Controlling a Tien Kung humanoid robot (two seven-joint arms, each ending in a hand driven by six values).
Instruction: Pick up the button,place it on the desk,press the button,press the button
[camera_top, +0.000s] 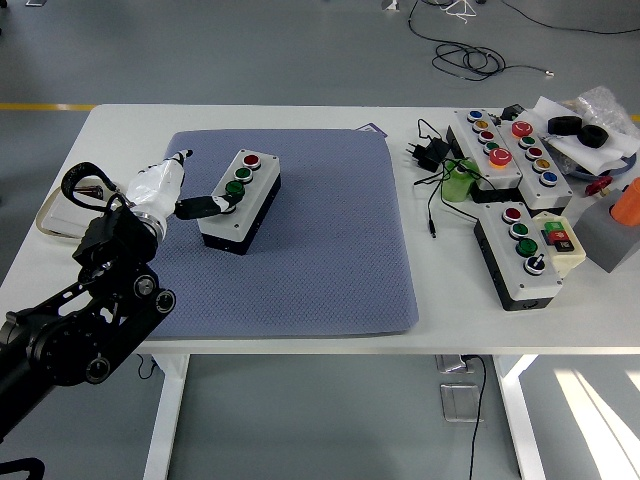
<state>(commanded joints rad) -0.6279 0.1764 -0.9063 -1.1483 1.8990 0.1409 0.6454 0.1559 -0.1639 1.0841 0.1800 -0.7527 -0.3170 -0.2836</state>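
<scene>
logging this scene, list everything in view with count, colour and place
button box: 1, grey with red and green buttons, on the mat
mat: 1, blue-grey, table centre
table: 1, white
other control boxes: several, grey, table's right side
power adapter: 1, black with cable, right of mat
green object: 1, beside the adapter
plastic bag: 1, clear, far right corner
floor cables: black, behind table
left hand: 1, white and black, a finger at the box's near side

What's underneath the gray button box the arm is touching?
The button box sits on the blue-gray mat, which lies on the white table. The mat under the box is hidden.
</scene>
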